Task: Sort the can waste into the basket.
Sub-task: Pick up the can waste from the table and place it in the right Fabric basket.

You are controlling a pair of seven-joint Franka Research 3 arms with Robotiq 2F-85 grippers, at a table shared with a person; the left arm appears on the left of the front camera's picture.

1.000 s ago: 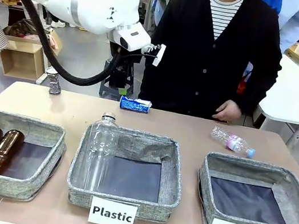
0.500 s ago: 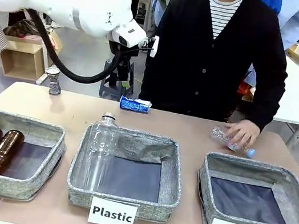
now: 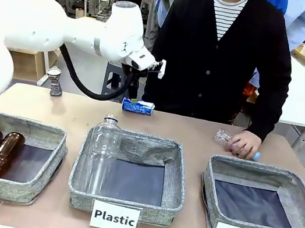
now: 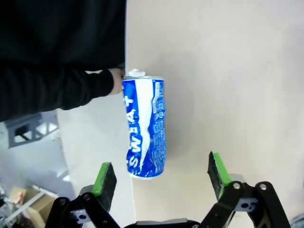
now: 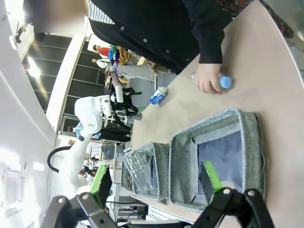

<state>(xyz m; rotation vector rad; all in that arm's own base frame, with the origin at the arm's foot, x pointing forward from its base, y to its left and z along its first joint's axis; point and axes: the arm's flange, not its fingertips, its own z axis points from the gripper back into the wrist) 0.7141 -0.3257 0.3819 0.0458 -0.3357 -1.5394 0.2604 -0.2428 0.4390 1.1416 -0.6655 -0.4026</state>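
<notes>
Front view: the left arm [image 3: 67, 28] reaches over the far edge of the pale beige counter [image 3: 197, 131], above the blue can [image 3: 138, 107] lying on its side there; the slim dark can [image 3: 55, 81] stands well apart at the far left corner, and the basket [image 3: 209, 180] labelled "Can" holds nothing yet. The person's hand [image 3: 244, 143] rests on a clear plastic bottle [image 3: 223, 137] just behind that basket. Left wrist view: the left claw [image 4: 160, 161] is spread wide and empty, its green pads either side of the near end of the blue can, not touching it. The can lies at the counter's edge beside the person's sleeve [image 4: 52, 90], so a skewed closing could roll it off, and its dented wall may slip in the pads. Right wrist view: the right claw [image 5: 154, 166] is held wide and empty, nearly level, off to the side of the baskets. The counter is smooth and matte; behind it, a bright workroom with other tables.
</notes>
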